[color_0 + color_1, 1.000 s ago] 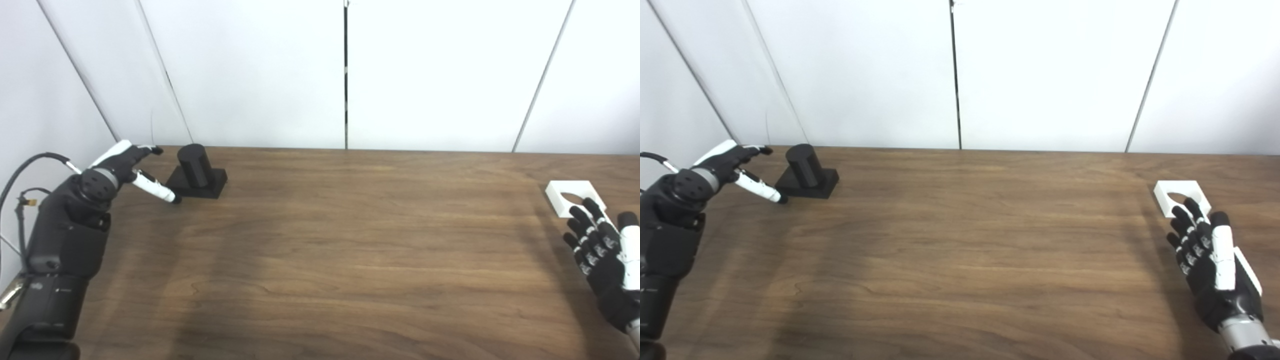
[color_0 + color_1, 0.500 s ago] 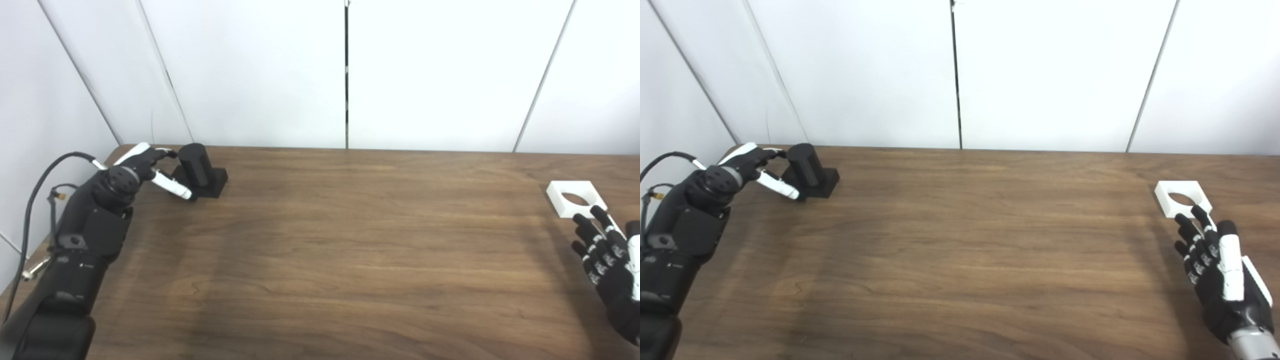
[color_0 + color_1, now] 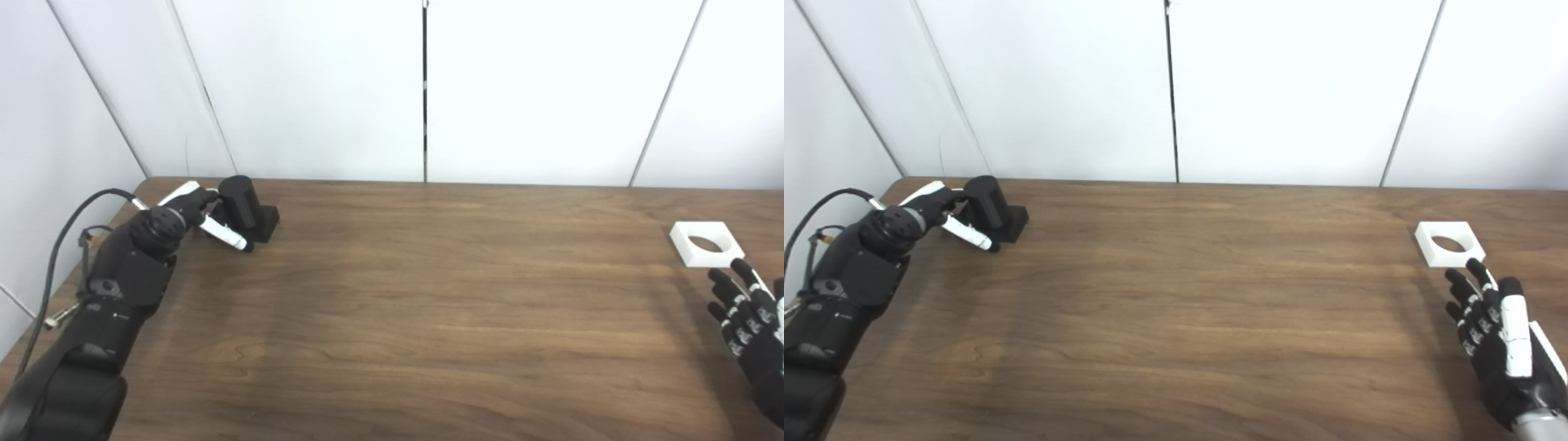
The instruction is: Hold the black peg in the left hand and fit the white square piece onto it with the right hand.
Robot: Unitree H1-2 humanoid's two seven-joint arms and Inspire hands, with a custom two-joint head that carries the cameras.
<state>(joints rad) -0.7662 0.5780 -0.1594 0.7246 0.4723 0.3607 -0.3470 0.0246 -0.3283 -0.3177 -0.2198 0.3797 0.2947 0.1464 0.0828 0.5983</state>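
Wooden table bare between both parts; neither is held, so grasp and fitting both remain. Near edge, right hand hovers palm inward, fingers spread, empty, just short of the white square piece (not touching). Farther back, left hand reaches the black peg, fingers parted around it, not yet closed, wrist angled inward.

Position: two head cameras side by side, above the near edge of the table.
Facing: forward and down toward the far edge.
Shared: nearly the whole tabletop.
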